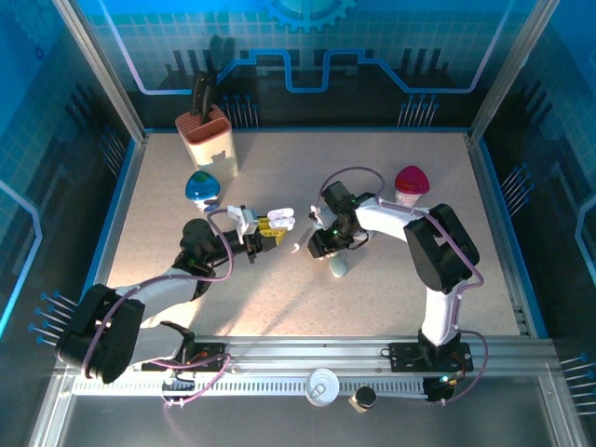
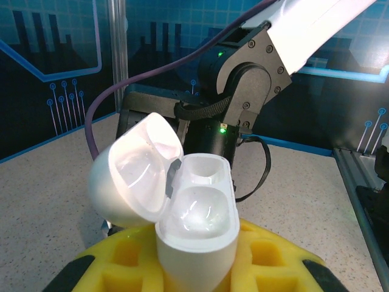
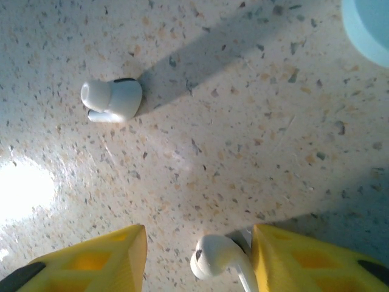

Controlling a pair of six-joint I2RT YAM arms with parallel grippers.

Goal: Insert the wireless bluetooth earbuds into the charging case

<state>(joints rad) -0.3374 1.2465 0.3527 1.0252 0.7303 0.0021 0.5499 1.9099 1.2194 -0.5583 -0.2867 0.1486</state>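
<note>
Right gripper (image 3: 199,243), jaws apart round an earbud (image 3: 214,258) lying off-ctr near one finger, may flick it away on closing; left gripper (image 2: 197,249) clamps the open charging case (image 2: 197,207).

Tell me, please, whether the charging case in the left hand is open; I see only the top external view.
Observer: Yes. The left wrist view shows the charging case with its lid swung back and both wells empty.
Operator: What does the right wrist view show?
Observer: One earbud lies on the table between the open fingers of the right hand, close to one finger.
Operator: And the other?
Observer: A second earbud lies farther off on the table, untouched.
</note>
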